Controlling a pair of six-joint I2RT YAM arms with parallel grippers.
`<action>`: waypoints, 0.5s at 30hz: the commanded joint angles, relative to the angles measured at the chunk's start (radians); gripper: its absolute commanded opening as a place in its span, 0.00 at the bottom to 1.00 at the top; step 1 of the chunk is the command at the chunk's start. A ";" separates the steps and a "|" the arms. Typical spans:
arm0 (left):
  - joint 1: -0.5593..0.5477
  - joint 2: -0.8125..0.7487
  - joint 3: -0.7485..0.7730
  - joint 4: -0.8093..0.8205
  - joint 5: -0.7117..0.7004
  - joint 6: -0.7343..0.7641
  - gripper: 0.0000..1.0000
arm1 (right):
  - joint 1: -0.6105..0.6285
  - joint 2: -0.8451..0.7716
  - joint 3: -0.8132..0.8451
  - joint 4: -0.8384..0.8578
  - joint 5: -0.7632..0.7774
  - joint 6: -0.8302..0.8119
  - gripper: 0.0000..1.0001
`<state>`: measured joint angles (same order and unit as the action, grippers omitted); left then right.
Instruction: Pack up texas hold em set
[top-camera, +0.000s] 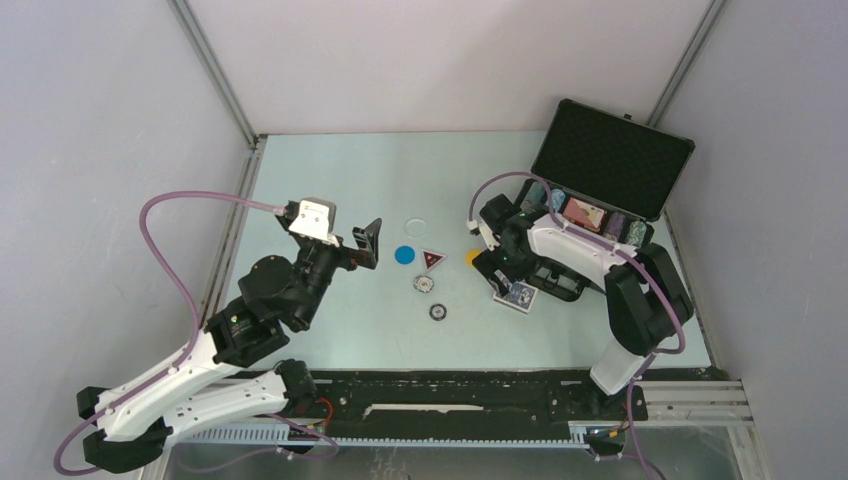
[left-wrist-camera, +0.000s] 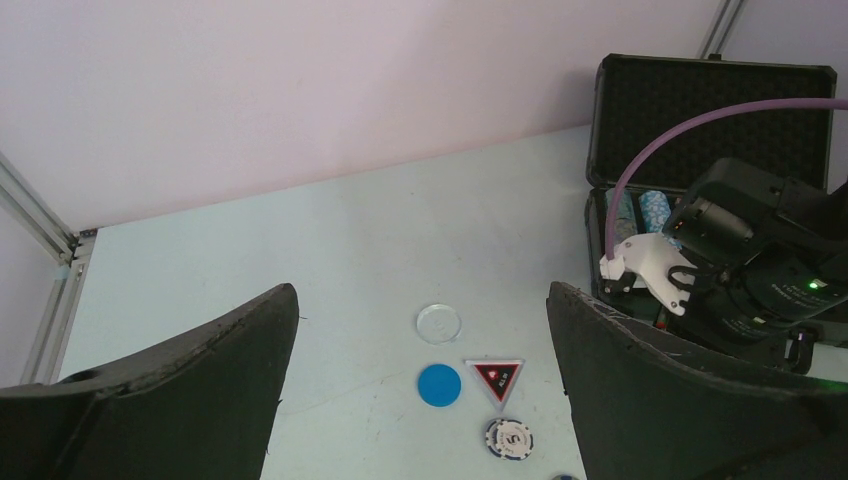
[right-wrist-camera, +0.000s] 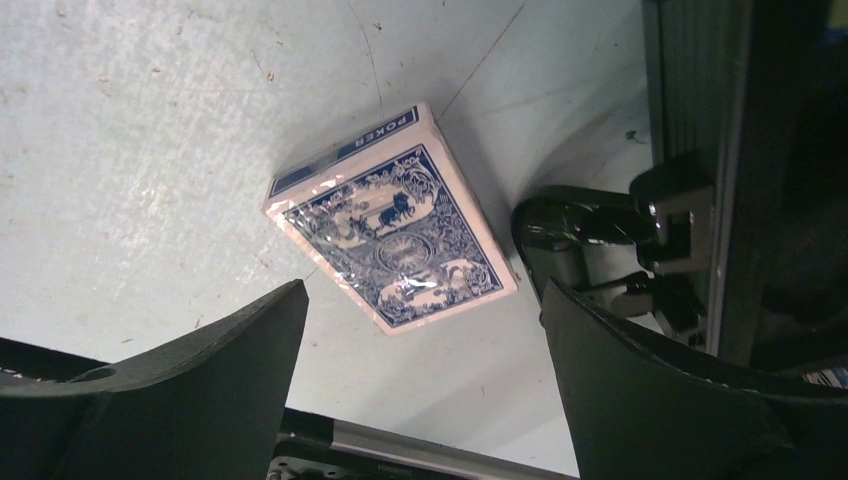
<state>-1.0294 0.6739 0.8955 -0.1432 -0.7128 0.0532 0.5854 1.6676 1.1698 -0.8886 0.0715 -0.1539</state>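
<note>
Trouble is most likely to come from the blue card deck (right-wrist-camera: 392, 232), which lies flat on the table (top-camera: 330, 180), outside the briefcase (top-camera: 612, 155) and just beside its front edge. The right gripper (right-wrist-camera: 420, 290) hangs over it with its fingers spread wide, one on each side and neither touching it. The deck sits skewed to the line between the fingers, and its wrapper looks glossy. If they close as they stand, I judge they would meet corners rather than flat sides, and the deck could swivel or squirt out. The case's black handle hardware (right-wrist-camera: 600, 235) is very near the right-hand finger, so a descent could catch on it and nudge the open case.

The left gripper (left-wrist-camera: 422, 290) is also spread and holds nothing. It hovers short of the loose pieces: clear disc (left-wrist-camera: 439, 323), blue disc (left-wrist-camera: 439, 384), red triangle (left-wrist-camera: 496, 377) and a striped chip (left-wrist-camera: 508, 437). These are thin and flat, so I expect them to slide rather than lift. The red deck (top-camera: 585, 212) already sits inside the case.
</note>
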 joint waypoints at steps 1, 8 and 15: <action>0.007 0.000 -0.024 0.031 -0.018 0.007 1.00 | 0.021 -0.040 -0.010 -0.016 -0.005 0.000 0.98; 0.008 0.002 -0.025 0.033 -0.026 0.013 1.00 | 0.062 0.027 -0.015 -0.015 0.055 -0.022 0.98; 0.008 0.001 -0.026 0.031 -0.023 0.012 1.00 | 0.065 0.067 -0.021 0.014 0.053 -0.043 0.98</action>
<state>-1.0286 0.6739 0.8955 -0.1429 -0.7231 0.0540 0.6441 1.7237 1.1496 -0.8898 0.1055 -0.1730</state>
